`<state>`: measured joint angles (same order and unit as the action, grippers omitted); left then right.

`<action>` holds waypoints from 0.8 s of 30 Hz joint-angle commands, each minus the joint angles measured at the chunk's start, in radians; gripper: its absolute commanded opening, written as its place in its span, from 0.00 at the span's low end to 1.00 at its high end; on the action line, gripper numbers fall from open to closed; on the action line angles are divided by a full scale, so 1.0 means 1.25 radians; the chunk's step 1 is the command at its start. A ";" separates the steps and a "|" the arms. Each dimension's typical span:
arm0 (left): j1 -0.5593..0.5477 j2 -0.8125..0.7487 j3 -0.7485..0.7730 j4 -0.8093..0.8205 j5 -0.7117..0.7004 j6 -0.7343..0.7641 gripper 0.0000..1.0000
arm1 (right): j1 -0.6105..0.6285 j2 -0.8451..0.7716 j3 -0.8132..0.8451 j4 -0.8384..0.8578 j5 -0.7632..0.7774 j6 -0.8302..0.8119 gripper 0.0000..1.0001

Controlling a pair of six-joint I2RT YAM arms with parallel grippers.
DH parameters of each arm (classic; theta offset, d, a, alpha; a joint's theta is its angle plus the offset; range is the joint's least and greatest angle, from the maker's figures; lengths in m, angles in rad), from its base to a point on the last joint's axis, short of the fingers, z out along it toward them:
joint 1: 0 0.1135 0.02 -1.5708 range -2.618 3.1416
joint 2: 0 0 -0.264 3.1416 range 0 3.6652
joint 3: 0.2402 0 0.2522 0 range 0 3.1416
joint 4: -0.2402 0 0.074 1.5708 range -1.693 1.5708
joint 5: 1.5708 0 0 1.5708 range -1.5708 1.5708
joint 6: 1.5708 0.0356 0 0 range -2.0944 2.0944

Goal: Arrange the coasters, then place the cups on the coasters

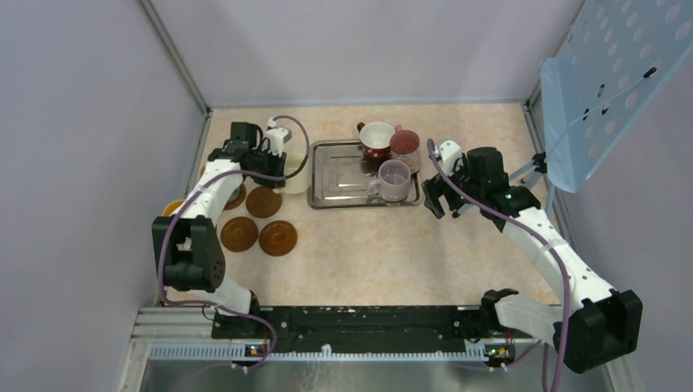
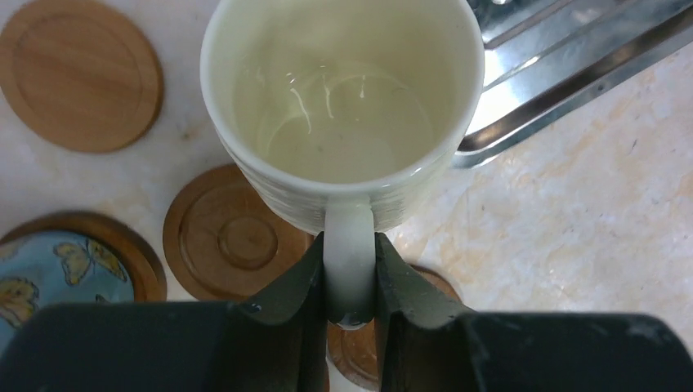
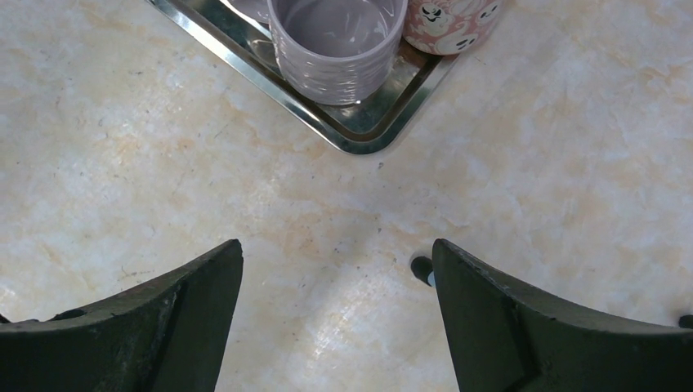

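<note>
My left gripper (image 2: 350,245) is shut on the handle of a cream cup (image 2: 343,106), which hangs above the table beside the tray's left edge (image 1: 296,175). Below it lie brown coasters (image 2: 229,237), one further off (image 2: 79,73) and one under the fingers (image 2: 364,355). In the top view three coasters (image 1: 263,202) (image 1: 239,233) (image 1: 278,238) lie bare. A blue butterfly-patterned cup (image 2: 49,273) sits on a coaster. My right gripper (image 3: 337,253) is open over bare table, right of the tray (image 1: 445,202). The lilac cup (image 3: 337,45), maroon-pink cup (image 1: 405,145) and red cup (image 1: 377,139) stand on the tray.
The steel tray (image 1: 335,192) lies mid-table, its near right corner (image 3: 359,139) just ahead of my right fingers. Walls enclose the table on three sides. A pale blue perforated panel (image 1: 613,73) hangs at the upper right.
</note>
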<state>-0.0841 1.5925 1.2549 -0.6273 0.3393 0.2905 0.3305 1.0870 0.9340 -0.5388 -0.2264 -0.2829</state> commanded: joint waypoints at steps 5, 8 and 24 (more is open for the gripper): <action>0.060 -0.152 -0.116 0.119 0.053 0.070 0.00 | -0.002 -0.020 -0.006 0.018 -0.025 0.018 0.84; 0.105 -0.184 -0.142 0.135 0.067 0.109 0.00 | -0.001 -0.017 -0.002 0.017 -0.027 0.015 0.84; 0.283 -0.220 -0.218 0.151 0.171 0.268 0.00 | 0.000 -0.001 0.016 0.011 -0.032 0.014 0.84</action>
<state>0.2382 1.3563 0.9852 -0.5430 0.4427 0.5674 0.3309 1.0851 0.9215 -0.5407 -0.2459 -0.2749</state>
